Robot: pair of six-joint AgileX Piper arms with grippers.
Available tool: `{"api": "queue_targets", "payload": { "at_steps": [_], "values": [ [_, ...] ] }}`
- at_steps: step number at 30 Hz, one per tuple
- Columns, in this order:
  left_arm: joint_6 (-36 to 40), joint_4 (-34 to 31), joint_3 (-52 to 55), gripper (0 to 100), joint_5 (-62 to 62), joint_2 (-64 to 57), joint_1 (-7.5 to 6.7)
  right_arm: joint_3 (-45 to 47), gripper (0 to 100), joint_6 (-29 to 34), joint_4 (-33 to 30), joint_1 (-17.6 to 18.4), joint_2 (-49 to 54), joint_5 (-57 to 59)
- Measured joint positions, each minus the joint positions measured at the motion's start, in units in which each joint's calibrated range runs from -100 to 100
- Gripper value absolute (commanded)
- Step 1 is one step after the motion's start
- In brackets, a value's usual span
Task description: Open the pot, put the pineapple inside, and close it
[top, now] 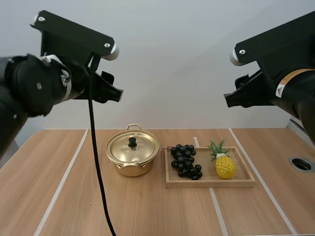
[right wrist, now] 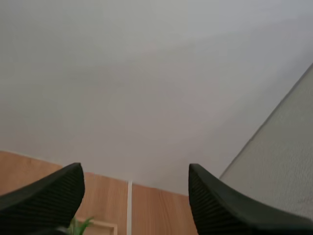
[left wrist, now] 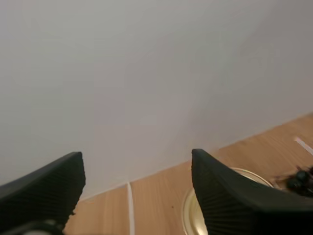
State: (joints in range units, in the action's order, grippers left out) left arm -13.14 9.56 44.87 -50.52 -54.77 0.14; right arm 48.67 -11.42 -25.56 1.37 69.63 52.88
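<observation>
Resting on the wooden tray [top: 211, 183] just beside the pot [top: 129, 168], with the bunch of grapes [top: 185, 161] between it and the pot, the pineapple [top: 225, 165] lies far below both sets of fingers and well apart from them. The pot stands on the table [top: 59, 196] with its lid [top: 133, 146] on. The left gripper [left wrist: 137, 156] has its fingers [left wrist: 46, 188] spread wide with nothing between them, and the right gripper [right wrist: 136, 169] is likewise wide apart and empty. In the left wrist view one finger covers most of the pot, leaving a gold arc of the lid's edge in sight, and the grapes are partly cut off. In the right wrist view the pineapple's green leaf tips and a tray corner peek out beside a finger, the fruit's body cut off. Both arms are held high above the table, the left one up to the pot's left, the right one up beyond the tray, both grippers aimed toward the wall behind the pot.
</observation>
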Motion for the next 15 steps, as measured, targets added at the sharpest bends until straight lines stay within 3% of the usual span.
{"api": "queue_targets", "payload": {
  "at_steps": [6,10,15],
  "values": [
    [-9.4,11.1,-7.8,100,-23.1,10.9,0.0,-6.2,100,-4.1,11.2,0.0,-7.6,11.3],
    [-11.6,12.7,-12.0,100,-32.9,17.6,0.0,-9.0,100,-6.7,16.4,0.0,-11.1,13.4],
    [-12.1,12.9,-17.2,100,-41.3,26.1,0.0,-9.7,100,-7.1,17.0,0.0,-14.0,14.2]
  ]
}}
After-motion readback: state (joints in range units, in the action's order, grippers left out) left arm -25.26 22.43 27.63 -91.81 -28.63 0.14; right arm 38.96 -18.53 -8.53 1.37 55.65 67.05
